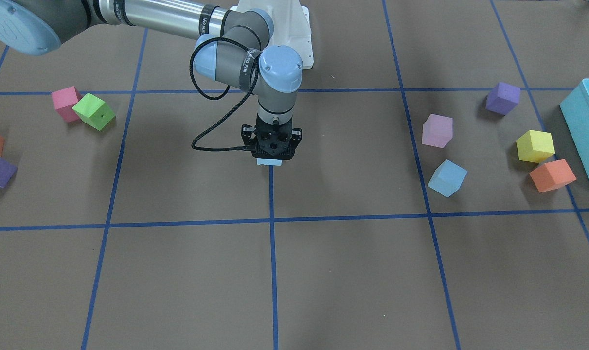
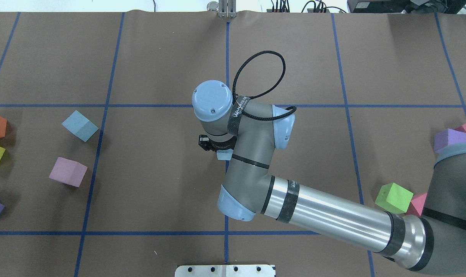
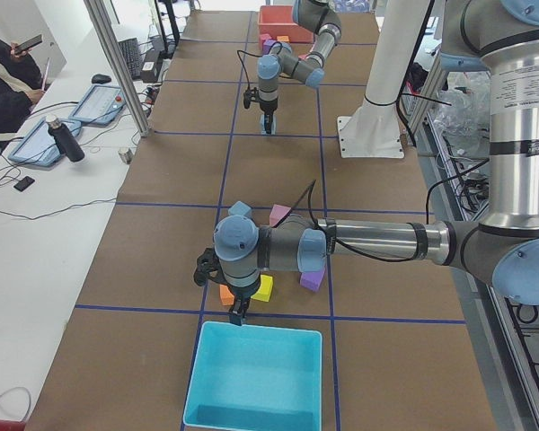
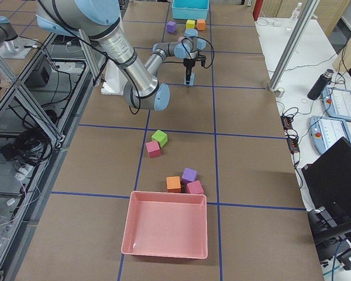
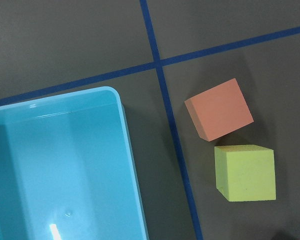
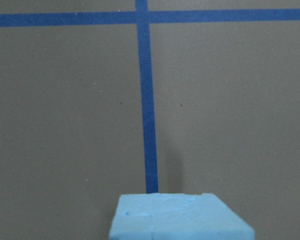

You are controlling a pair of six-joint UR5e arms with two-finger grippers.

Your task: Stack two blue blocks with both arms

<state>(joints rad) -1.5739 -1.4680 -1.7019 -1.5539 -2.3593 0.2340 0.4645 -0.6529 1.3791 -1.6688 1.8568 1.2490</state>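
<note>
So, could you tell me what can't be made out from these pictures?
Left gripper: seen only in the exterior left view, too small to judge open or shut.
Right gripper: fingers hidden beneath its own body front-on, by the wrist overhead; its hold on the blue block is confirmed.
Turquoise bin: cut by the front-facing view's right edge.

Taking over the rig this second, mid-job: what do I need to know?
Right gripper: shut on the held blue block, low over the centre tape line.
Left gripper: at the turquoise bin rim; cannot tell whether it is open or shut.
Second blue block: loose on the table, near the pale pink cube.
Done: one block grasped.
Left: set it down, then stack the second on top.
</note>
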